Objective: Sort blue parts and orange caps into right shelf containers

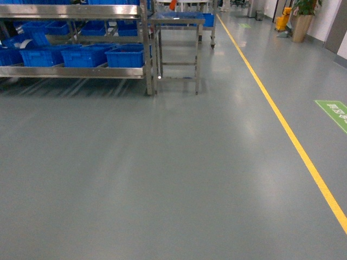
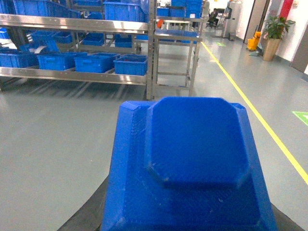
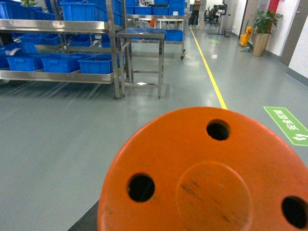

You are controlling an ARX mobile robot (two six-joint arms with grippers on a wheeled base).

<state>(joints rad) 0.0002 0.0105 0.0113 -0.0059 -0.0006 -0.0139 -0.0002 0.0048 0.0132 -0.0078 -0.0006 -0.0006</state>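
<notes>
Robot is well back from the steel shelf rack (image 1: 145, 49), prob. in transit. Blue part (image 2: 192, 159) fills left wrist view, orange cap (image 3: 207, 178) fills right wrist view – carried for sorting. Both hands grip their parts; blue crates (image 1: 126, 56) sit on the rack's low shelf.

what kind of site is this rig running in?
Probably a factory or warehouse floor. Signs: steel shelving racks stocked with blue plastic crates, a smooth grey floor with a painted yellow lane line, and a green floor marking. A small steel table stands beside the racks.
</notes>
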